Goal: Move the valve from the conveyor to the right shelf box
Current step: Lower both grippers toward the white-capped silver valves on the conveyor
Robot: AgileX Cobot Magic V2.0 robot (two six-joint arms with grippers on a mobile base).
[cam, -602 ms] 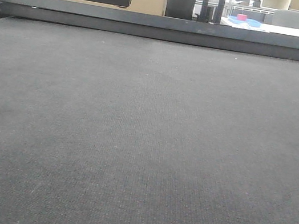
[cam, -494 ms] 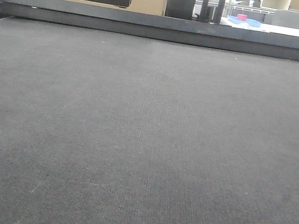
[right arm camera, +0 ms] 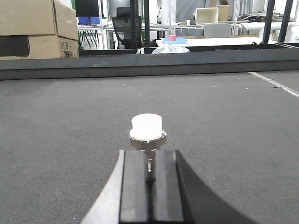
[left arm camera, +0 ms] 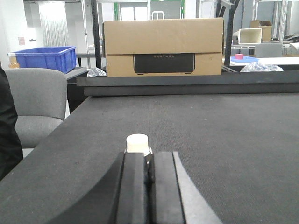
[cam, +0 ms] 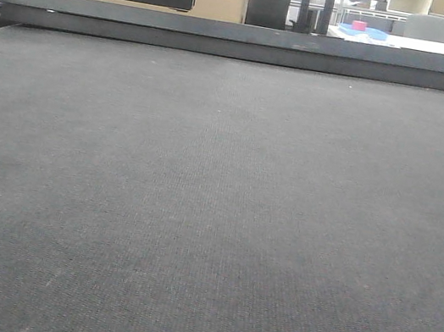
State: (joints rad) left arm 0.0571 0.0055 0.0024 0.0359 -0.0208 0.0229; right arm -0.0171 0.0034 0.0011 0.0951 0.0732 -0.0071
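With the conveyor (cam: 213, 216) unchanged over the last half-second, the right gripper (right arm camera: 149, 156) stays clamped on the stem of a white-capped valve (right arm camera: 147, 129) over the belt, the left gripper (left arm camera: 148, 157) closed on a second valve (left arm camera: 137, 143), shelf transfer not begun.

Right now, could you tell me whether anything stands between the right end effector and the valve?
Nothing visible does: the valve stands right at the tips of the right end effector, which appears shut on its stem.
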